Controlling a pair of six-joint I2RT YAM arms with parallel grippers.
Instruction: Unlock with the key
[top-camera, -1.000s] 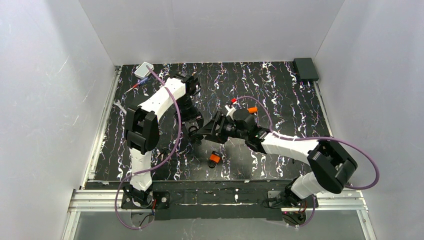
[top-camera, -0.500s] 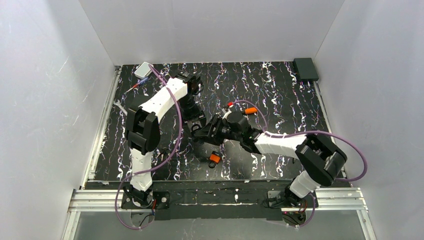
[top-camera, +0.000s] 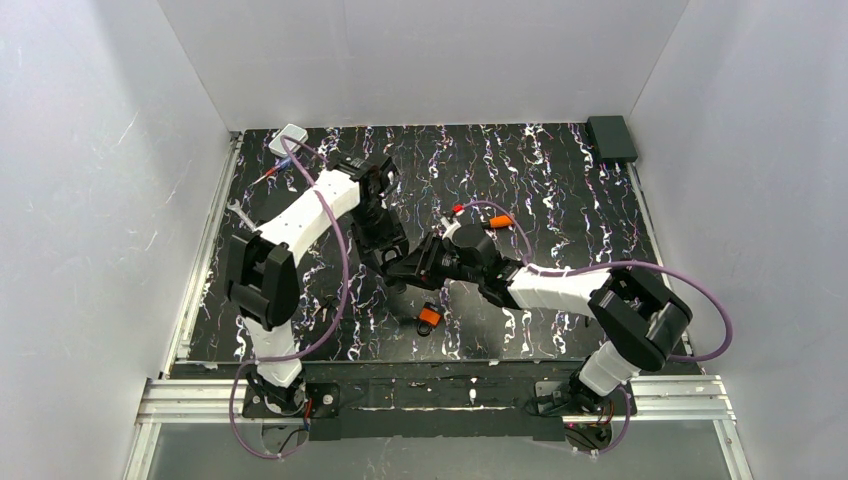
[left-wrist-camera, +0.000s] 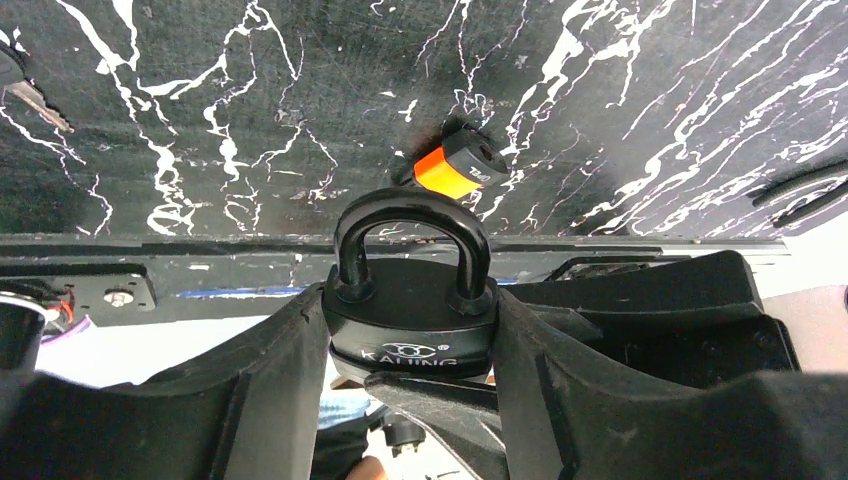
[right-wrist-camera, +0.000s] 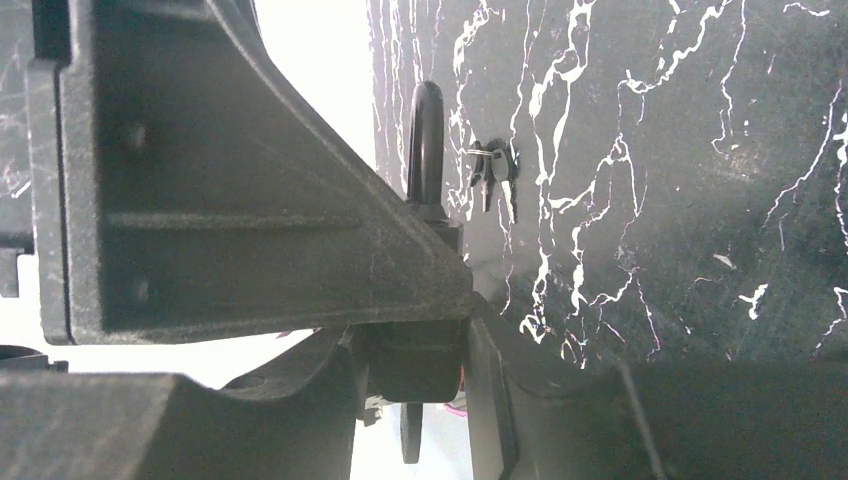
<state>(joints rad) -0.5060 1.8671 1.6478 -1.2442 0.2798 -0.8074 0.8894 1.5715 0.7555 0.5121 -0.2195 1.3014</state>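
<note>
Firmly, the black padlock (left-wrist-camera: 402, 300) is clamped in the left gripper (left-wrist-camera: 410, 325). The right gripper's (right-wrist-camera: 415, 372) state cannot be told.

Black-headed, with a short pale blade, the key (left-wrist-camera: 35, 100) lies flat on the table (left-wrist-camera: 650, 60), well off to one side of the left gripper (left-wrist-camera: 410, 300), which clamps the black padlock (left-wrist-camera: 410, 330), shackle closed.

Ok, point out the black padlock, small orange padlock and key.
black padlock (left-wrist-camera: 410, 315), left wrist view, its body.
small orange padlock (left-wrist-camera: 445, 173), left wrist view, its orange side.
key (left-wrist-camera: 38, 102), left wrist view, its metal blade.
</note>
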